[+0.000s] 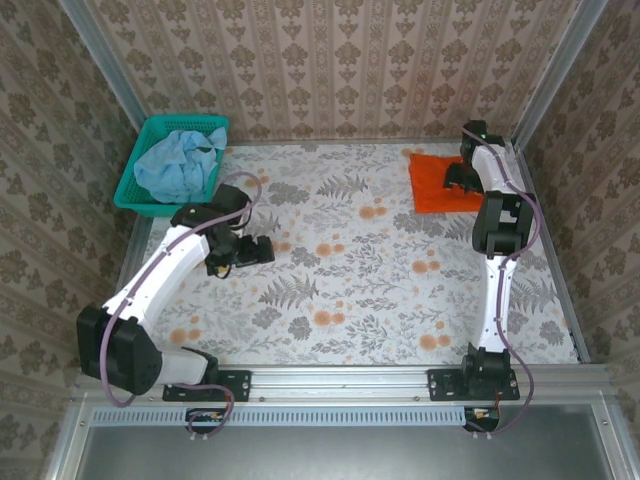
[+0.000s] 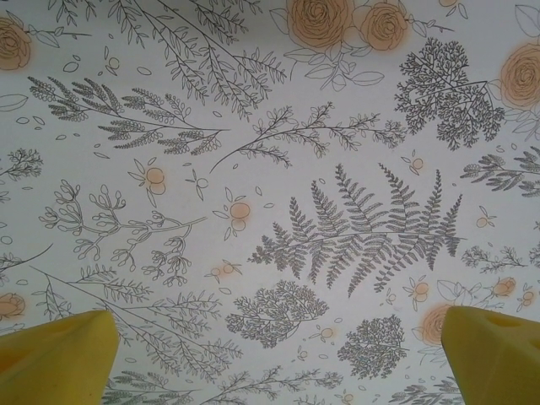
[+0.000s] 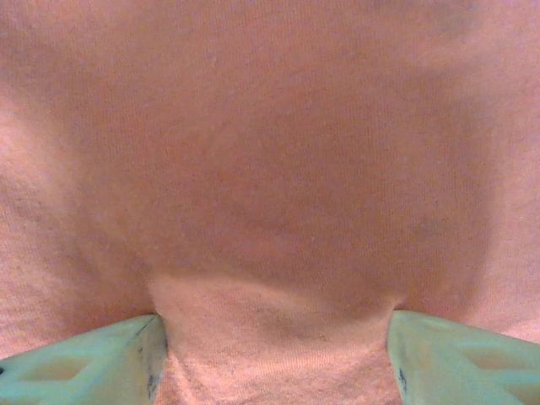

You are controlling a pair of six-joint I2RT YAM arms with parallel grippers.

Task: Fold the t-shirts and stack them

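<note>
No legible text or labels

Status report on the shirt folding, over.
Left pincer open, over the table. Right pincer jaws apart, pressed on orange t-shirt, far right. Blue t-shirt crumpled in teal basket. Nothing in the way.

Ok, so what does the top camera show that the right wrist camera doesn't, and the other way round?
Top camera, not right wrist: the blue t-shirt crumpled in the teal basket at the far left, the left gripper over the floral tablecloth, and the orange t-shirt as a folded block at the far right. Right wrist, not top camera: the knit close up, with a hump of cloth raised between the two pale fingers. Shared: the orange t-shirt, with the right gripper down on it.
</note>
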